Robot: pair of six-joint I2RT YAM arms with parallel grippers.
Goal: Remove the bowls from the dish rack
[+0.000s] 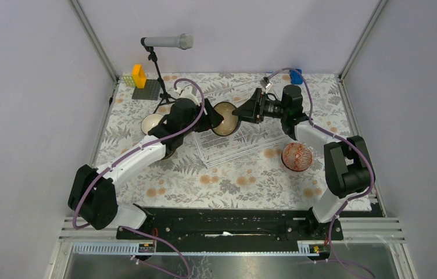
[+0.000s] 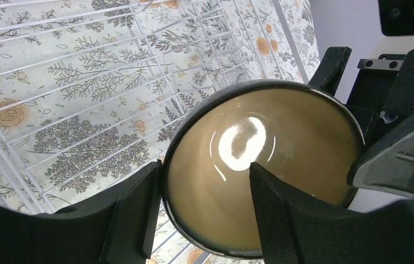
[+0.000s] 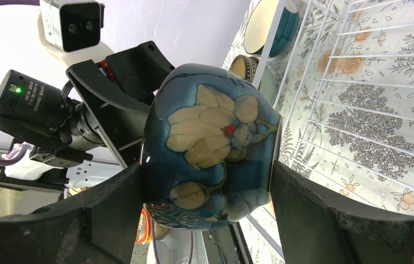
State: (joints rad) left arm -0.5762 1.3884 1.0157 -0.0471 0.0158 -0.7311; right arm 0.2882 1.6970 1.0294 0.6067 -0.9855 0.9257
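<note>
One bowl [image 1: 225,119] hangs above the dish rack [image 1: 245,148], over its far left part. It is tipped on its side, with its mouth turned toward the left arm and slightly upward. It is dark teal outside with gold flowers and glossy tan inside. The right gripper [image 3: 207,181] clamps it base to rim. The left gripper [image 2: 205,214] straddles the rim, and I cannot tell whether it pinches. I count at least four bowls from above: this one, a cream-inside bowl [image 1: 151,122] and a partly hidden one left of the rack, and a reddish patterned bowl [image 1: 296,156] to its right.
</note>
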